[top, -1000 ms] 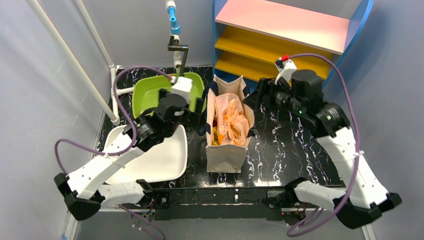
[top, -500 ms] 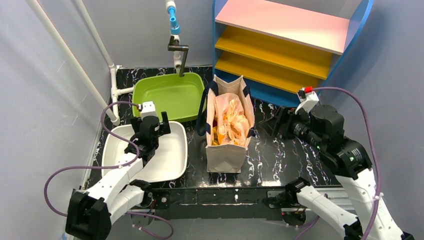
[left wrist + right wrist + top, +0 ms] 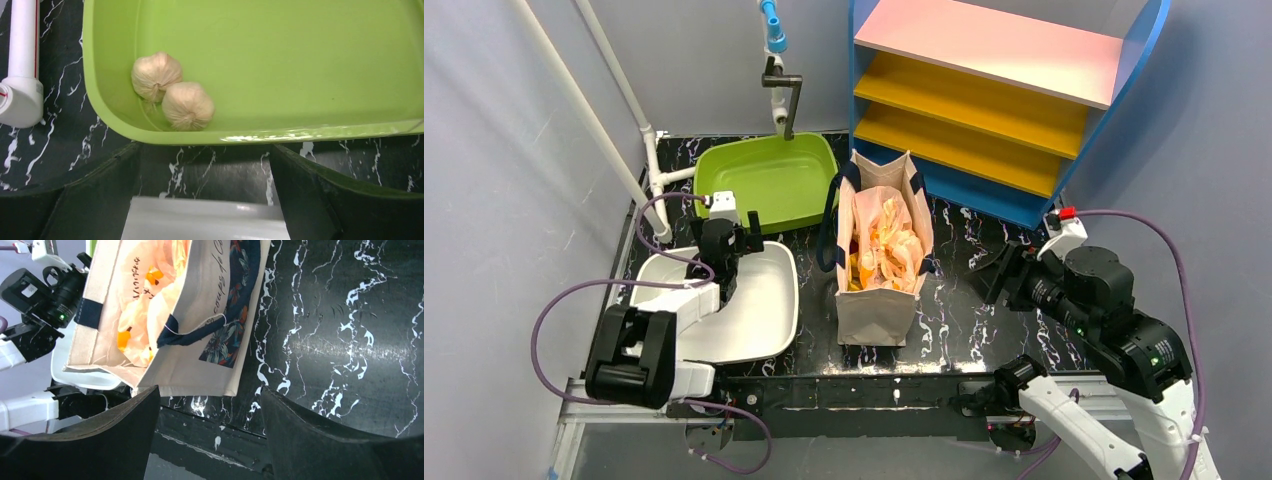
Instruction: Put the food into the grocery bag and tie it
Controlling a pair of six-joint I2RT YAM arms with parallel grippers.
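Both sets of jaws hang apart, empty; crinkly beige plastic grocery bag at 12 o'clock looks filled, but the two pale bulbs in the green basin go in next.

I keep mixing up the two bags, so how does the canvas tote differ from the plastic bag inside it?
The canvas tote is opaque cream cloth with navy handles; the plastic bag is thin, translucent beige with orange-yellow marks. The canvas tote stands upright with flat walls; the plastic bag is crumpled. The plastic bag sits inside the canvas tote. Both are pale.
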